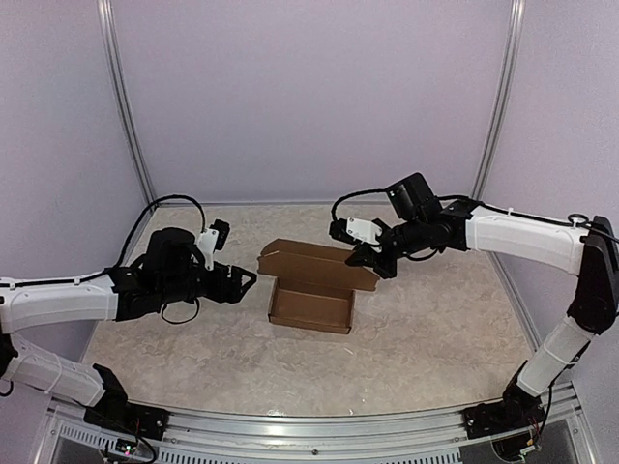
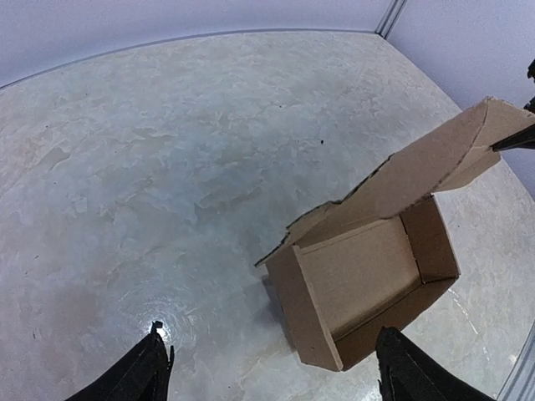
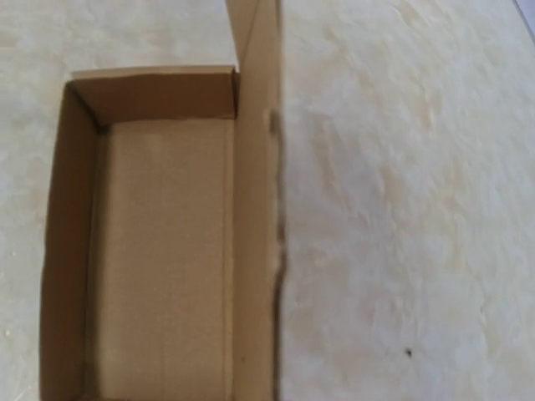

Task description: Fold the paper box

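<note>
The paper box (image 1: pixel 309 307) is brown cardboard and stands as an open tray in the middle of the table. Its lid (image 1: pixel 314 261) is raised at the far side. My right gripper (image 1: pixel 373 263) is at the lid's right end and looks shut on its corner flap. In the right wrist view I look down into the tray (image 3: pixel 159 251) with the lid (image 3: pixel 261 192) edge-on; my own fingers are out of frame. My left gripper (image 1: pixel 250 280) is open and empty, just left of the box. In the left wrist view (image 2: pixel 269 342) the box (image 2: pixel 359 280) lies ahead between the fingertips (image 2: pixel 149 368).
The table (image 1: pixel 435 329) is pale and marbled, with grey walls on three sides. A metal rail (image 1: pixel 319 425) runs along the near edge by the arm bases.
</note>
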Controlling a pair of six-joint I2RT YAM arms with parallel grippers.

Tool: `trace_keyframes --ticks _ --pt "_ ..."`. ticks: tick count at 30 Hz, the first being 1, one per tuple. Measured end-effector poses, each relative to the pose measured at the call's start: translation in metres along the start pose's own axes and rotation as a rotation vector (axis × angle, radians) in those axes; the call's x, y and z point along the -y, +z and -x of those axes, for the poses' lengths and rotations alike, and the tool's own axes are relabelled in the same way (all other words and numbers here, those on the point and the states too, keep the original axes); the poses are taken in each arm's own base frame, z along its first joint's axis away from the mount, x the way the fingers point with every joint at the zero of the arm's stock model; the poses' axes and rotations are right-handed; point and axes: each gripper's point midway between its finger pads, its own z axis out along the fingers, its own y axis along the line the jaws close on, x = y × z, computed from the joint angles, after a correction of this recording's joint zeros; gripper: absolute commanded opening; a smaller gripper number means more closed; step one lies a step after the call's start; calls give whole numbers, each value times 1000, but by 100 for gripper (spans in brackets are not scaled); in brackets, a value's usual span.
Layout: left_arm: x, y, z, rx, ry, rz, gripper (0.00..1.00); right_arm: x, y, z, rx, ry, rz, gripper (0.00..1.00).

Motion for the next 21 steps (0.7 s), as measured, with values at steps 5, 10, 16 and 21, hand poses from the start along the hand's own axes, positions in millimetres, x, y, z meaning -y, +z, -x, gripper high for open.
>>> trace_keyframes --ticks 5,10,16,21 --pt "5 2 -9 9 8 -44 85 -3 10 3 -1 -44 72 0" --pt "11 7 -9 29 32 -85 87 -14 17 -4 -37 -59 153 0" --pt "18 15 -14 26 63 -133 86 -23 14 -5 -50 -61 214 0" --pt "21 25 -23 0 66 -161 76 -28 13 -6 -50 -56 235 0"
